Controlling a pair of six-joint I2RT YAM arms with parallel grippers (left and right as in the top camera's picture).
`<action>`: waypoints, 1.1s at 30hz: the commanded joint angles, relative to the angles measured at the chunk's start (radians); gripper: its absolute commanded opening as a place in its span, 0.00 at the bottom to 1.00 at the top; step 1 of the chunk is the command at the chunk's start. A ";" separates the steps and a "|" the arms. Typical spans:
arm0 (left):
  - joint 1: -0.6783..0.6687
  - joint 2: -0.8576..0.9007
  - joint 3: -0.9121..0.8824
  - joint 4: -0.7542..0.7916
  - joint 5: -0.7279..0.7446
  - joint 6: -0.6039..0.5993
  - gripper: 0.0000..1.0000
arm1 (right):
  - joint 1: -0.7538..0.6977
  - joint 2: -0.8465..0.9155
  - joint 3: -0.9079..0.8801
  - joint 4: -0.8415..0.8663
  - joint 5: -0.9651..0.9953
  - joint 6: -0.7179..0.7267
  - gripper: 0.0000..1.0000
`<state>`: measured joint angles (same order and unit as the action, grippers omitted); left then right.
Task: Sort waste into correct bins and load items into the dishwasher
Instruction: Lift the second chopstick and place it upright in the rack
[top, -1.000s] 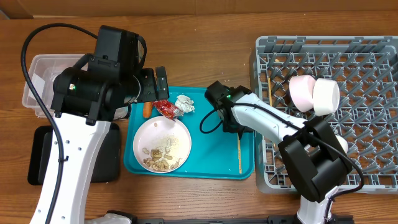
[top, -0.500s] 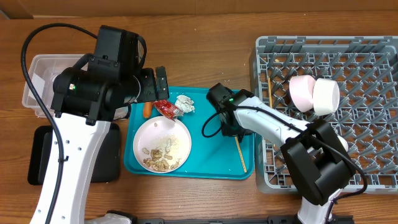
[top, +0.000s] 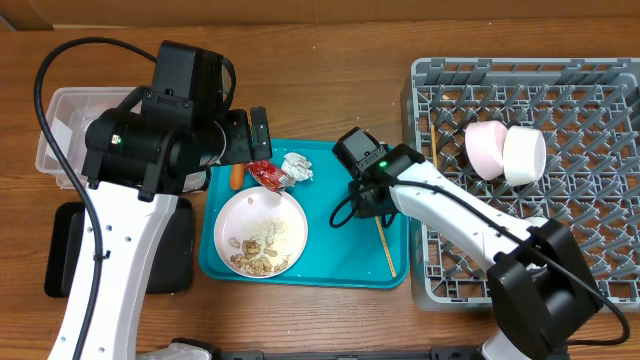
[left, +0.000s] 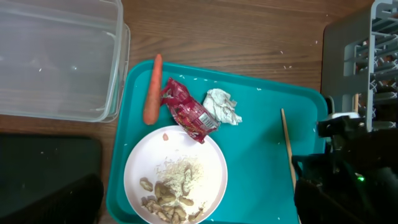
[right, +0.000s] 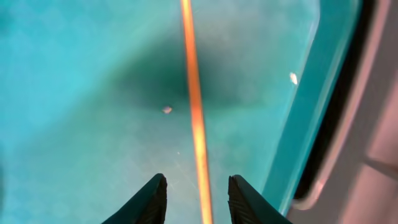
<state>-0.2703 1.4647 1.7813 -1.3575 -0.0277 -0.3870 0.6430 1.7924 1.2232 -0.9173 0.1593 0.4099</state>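
Step in hand: picking the chopstick (right: 193, 93) off the teal tray (top: 330, 265) for the dish rack (top: 600, 250).
Chopstick: flat on the tray floor, near the right rim, running lengthwise between the fingers.
Right gripper (right: 197, 183): low over the tray, fingers moderately parted, straddling the stick, not gripping.
Left gripper (top: 248, 135): above the tray's upper left corner, fingers apparently apart, empty.
Waste: carrot (left: 152, 90), red wrapper (left: 186, 111), tissue (left: 222, 107) beside the plate (top: 262, 232) with its scraps.
Technique: press tips to the floor, centre on the stick, close slowly, lift level.
Risk: thin stick rolling aside or tilting once gripped; rim close by.
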 joint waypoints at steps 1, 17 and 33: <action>0.002 0.007 0.015 0.000 -0.008 -0.010 1.00 | 0.003 -0.007 -0.091 0.042 -0.023 -0.029 0.35; 0.002 0.007 0.015 0.000 -0.008 -0.010 1.00 | 0.003 -0.079 -0.062 0.027 -0.028 -0.029 0.04; 0.002 0.007 0.015 0.000 -0.009 -0.010 1.00 | -0.005 -0.186 0.015 -0.082 -0.019 -0.123 0.26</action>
<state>-0.2703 1.4647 1.7813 -1.3582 -0.0277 -0.3874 0.6418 1.5482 1.3174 -1.0103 0.1371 0.3134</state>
